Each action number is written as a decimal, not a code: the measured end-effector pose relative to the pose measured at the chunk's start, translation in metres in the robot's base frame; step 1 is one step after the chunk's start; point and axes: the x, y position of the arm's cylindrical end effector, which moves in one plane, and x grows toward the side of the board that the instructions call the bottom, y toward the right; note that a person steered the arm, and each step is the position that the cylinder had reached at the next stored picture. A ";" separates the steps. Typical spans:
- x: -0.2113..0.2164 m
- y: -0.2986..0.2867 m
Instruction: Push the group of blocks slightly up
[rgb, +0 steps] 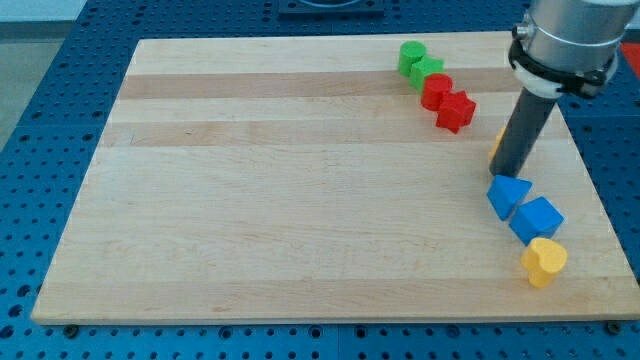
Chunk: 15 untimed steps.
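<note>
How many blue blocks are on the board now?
2. A blue triangular block lies just below my tip at the view's right; a blue cube-like block touches it lower right. The rod might hide others.

Green blocks touching red blocks, diagonal row, view's top right

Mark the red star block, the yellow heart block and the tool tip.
red star block (455, 111), camera view, centre of its top face.
yellow heart block (545, 258), camera view, middle of its top face.
my tip (507, 171), camera view, the rod's lower end, just above the blue triangle block (508, 193).
</note>
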 end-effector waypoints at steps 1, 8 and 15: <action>-0.021 0.003; 0.034 -0.069; 0.146 0.016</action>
